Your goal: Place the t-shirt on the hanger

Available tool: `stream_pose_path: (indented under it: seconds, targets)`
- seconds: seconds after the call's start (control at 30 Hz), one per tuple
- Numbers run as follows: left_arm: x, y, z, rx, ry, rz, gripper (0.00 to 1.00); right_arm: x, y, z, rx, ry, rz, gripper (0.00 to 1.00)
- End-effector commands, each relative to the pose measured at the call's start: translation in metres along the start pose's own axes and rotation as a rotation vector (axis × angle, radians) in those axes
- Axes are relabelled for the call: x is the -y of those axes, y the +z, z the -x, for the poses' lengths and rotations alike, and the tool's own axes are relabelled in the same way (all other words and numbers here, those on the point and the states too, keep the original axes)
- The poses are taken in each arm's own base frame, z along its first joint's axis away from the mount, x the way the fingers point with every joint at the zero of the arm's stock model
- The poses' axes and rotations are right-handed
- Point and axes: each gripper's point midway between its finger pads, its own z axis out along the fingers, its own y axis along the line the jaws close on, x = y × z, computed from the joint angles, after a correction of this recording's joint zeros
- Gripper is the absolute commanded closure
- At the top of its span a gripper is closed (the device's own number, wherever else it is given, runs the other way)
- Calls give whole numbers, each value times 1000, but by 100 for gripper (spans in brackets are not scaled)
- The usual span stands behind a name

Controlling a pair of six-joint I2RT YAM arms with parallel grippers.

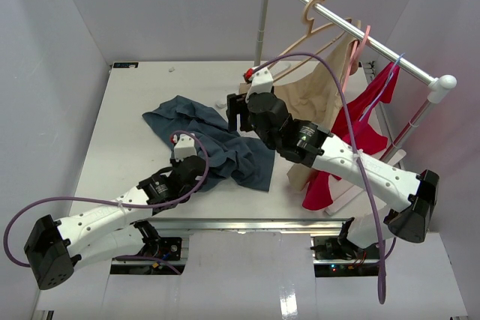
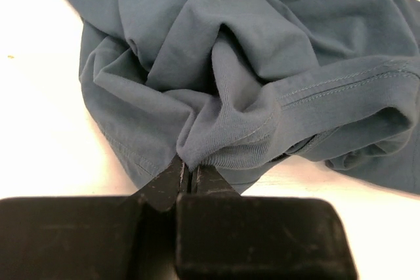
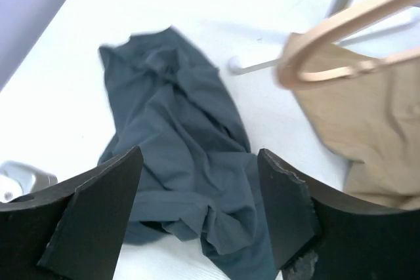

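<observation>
Left gripper (image 2: 189, 176) is clamping hard on a bunched fold by a ribbed edge of the dark slate-blue soft fabric t-shirt (image 2: 262, 63). The rest is lying crumpled on the white table (image 1: 124, 118) just ahead of the jaws. Right gripper (image 3: 199, 162) is hanging wide apart and empty above the same heap. Pale beige wood-coloured clothes hanger (image 1: 308, 13) is hanging on the metal rail (image 1: 375, 43), beyond it and to its right. Fabric is looking light and limp, likely sagging when lifted. I'm favouring a collar or shoulder-seam grip.

light: bright, even | shadows: soft | right wrist view: motion-blurred
</observation>
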Motion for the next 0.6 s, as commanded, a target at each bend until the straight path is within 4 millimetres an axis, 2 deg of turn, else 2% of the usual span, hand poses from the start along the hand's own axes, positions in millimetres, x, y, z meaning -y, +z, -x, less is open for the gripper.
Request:
stream_pose_path:
  seconds: [0.0,0.1,0.23,0.47,0.57]
  targets:
    - [6,3,5,30,-13,-29,100,34,4,27,81,82,-283,21]
    - [10,3,3,19,-8,-45,100,51,3,50,154,133,-401,16]
    - [12,1,4,20,-13,-62,100,78,16,76,207,217,-485,14]
    - [15,-4,6,29,-26,-106,100,100,35,104,270,276,-572,14]
    - [18,-4,4,22,-19,-116,100,111,45,107,277,282,-605,14]
